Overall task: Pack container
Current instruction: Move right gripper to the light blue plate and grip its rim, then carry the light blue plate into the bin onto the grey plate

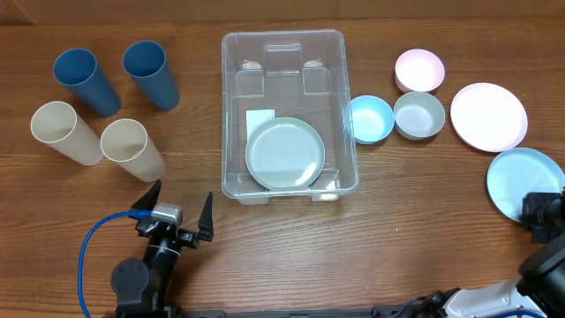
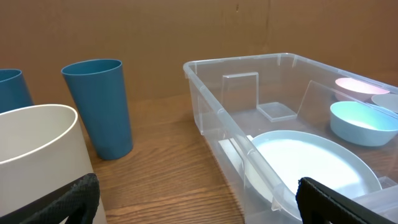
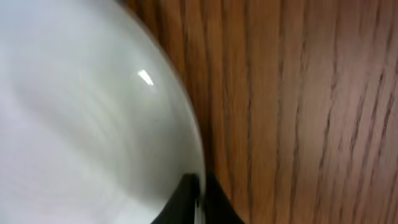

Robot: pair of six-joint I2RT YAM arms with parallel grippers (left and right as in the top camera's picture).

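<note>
The container sits in the middle of the overhead view, on the wooden table. A pale green plate lies flat inside it, at the lower end. The left gripper is at the lower left, near a cream cup - its fingers are spread wide and hold nothing. The right gripper is at the lower right - its fingers pinch the rim of the light blue plate.

Robot test bench, most likely a lab.
Wooden tabletop, plain cardboard backdrop behind it, loose blue cable at 7 o'clock.
</note>
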